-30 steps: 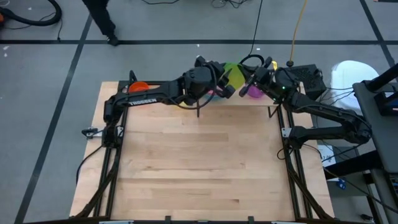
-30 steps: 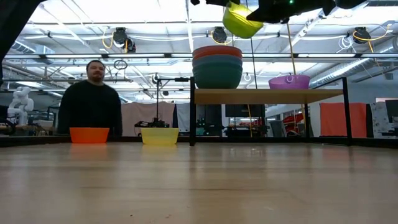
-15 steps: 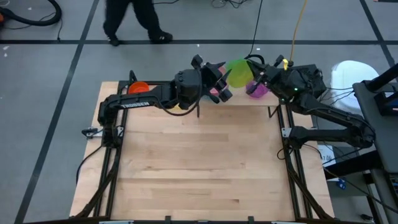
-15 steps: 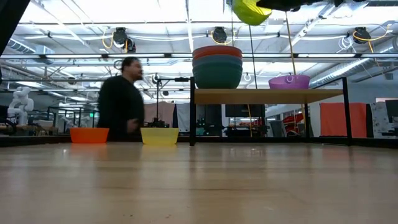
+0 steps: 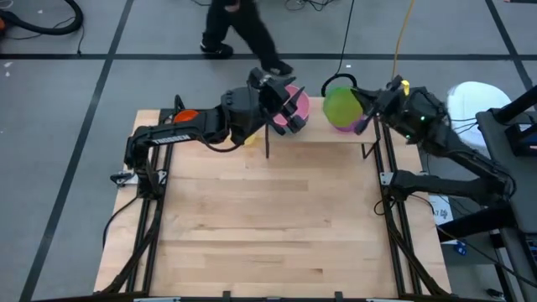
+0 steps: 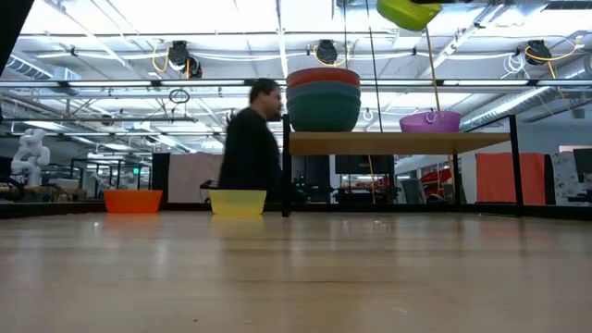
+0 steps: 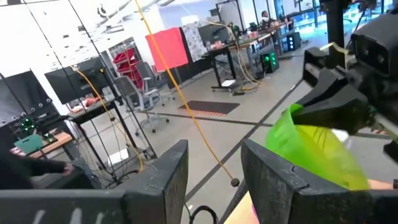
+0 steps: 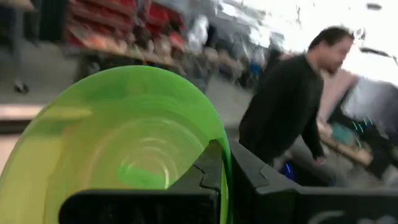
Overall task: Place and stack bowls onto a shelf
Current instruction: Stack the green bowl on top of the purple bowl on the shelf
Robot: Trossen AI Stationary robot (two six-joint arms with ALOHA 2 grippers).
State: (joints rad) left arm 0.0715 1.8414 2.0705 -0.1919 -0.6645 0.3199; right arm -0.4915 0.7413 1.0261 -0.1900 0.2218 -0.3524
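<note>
My right gripper (image 8: 227, 169) is shut on the green bowl (image 5: 341, 107), high above the shelf (image 6: 398, 142) and over the purple bowl (image 6: 430, 121) that stands on the shelf's right half. In the low view the green bowl (image 6: 408, 11) shows at the top edge. A stack of bowls (image 6: 323, 98), red over teal, sits on the shelf's left half; from above it shows pink (image 5: 296, 110). My left gripper (image 5: 285, 99) hovers open over that stack, apart from the green bowl (image 7: 311, 152). The orange bowl (image 6: 132, 201) and yellow bowl (image 6: 238, 202) rest on the table's far left. My right gripper pinches the green bowl's rim (image 8: 222, 140), one finger (image 8: 208, 168) inside the bowl and one (image 8: 255, 177) outside. It comes at the bowl from the table's right side. The bowl is lifted clear, tilted, above the shelf and the purple bowl.
A person in dark clothes (image 6: 252, 148) walks past behind the table's far edge. Thin black shelf supports (image 6: 286, 171) stand at the far edge. The near and middle tabletop (image 5: 268, 218) lies bare. Cables and equipment (image 5: 470, 101) sit to the right.
The green bowl has moved up and toward the table's right, from beside the stack to above the purple bowl, carried by my right gripper. My left gripper has risen, over the stack. The person has walked rightward behind the table.
</note>
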